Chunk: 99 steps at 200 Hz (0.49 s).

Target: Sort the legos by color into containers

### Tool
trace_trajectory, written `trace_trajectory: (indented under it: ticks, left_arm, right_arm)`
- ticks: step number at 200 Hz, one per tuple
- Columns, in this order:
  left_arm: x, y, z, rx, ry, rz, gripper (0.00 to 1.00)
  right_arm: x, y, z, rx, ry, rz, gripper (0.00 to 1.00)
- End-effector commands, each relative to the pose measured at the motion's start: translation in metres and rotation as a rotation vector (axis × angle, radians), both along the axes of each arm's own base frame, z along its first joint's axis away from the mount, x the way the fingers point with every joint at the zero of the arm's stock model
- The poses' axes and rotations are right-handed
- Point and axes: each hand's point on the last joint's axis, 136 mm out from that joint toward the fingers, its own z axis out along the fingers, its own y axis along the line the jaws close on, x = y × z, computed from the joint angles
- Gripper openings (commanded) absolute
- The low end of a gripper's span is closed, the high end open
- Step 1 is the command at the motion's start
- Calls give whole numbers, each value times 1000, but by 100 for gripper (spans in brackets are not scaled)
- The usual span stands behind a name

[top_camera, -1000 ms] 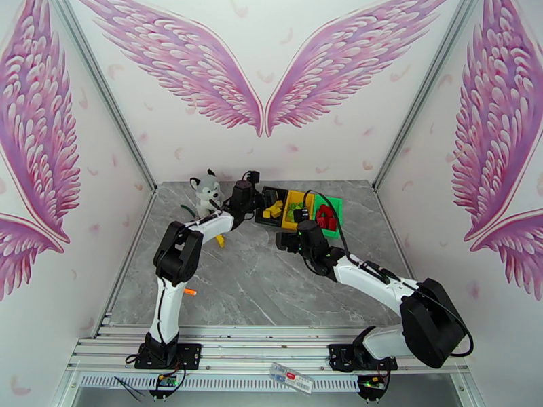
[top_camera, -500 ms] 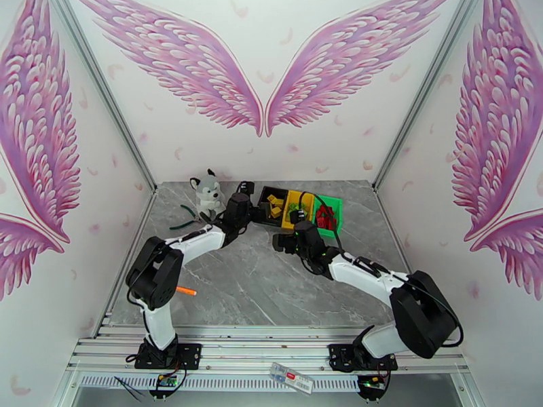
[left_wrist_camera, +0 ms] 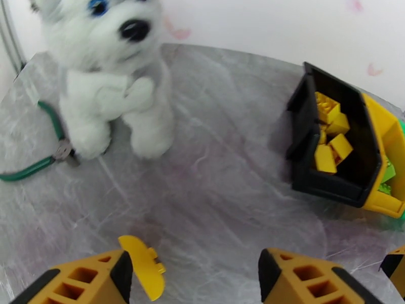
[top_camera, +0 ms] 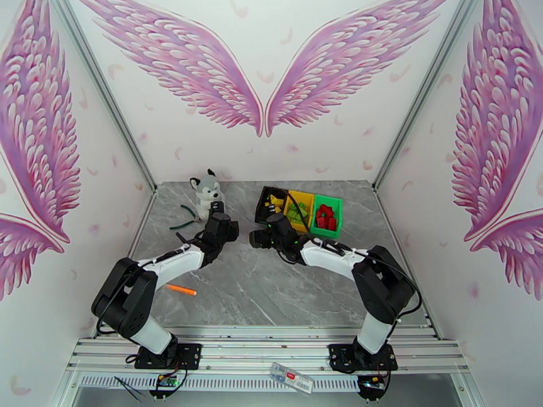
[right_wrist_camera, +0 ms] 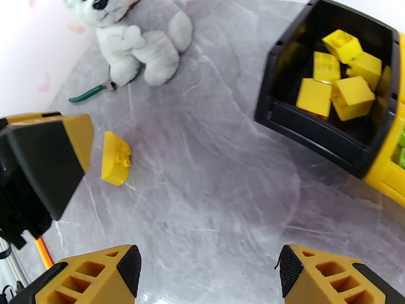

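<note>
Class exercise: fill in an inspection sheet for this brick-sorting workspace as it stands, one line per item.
Surface: grey marbled table.
Job's things: black bin holds yellow bricks; yellow bin holds green bricks; green bin holds red bricks; one loose yellow brick lies on the table.
Clutter: plush husky, green-handled pliers beside it, orange marker near the left arm.
Tools: left tool open, the loose yellow brick close by one finger, not gripped; right tool open, empty.
Cables: thin black cables along the right arm.
Surroundings: white walls with pink wing prints; metal rail at the near edge.
</note>
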Motion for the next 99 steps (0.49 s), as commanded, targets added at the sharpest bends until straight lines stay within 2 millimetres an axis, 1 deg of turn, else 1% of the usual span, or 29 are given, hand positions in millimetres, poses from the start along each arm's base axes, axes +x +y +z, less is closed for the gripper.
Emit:
trace_trajectory:
  ticks: [1, 30, 49, 74, 99]
  left_arm:
    - [-9, 17, -16, -7, 53, 53, 67]
    - [-7, 22, -40, -38, 108, 56, 62]
    - [-4, 21, -52, -47, 134, 56, 62]
    - [0, 19, -65, -55, 158, 50, 60]
    - [2, 21, -75, -45, 180, 60, 58]
  right_arm:
    - [2, 5, -3, -28, 12, 14, 79]
    - [1, 2, -6, -39, 15, 8, 80]
    - [0, 0, -6, -43, 12, 4, 80]
    - [0, -1, -7, -47, 12, 1, 80]
    - [0, -2, -7, -48, 10, -1, 80]
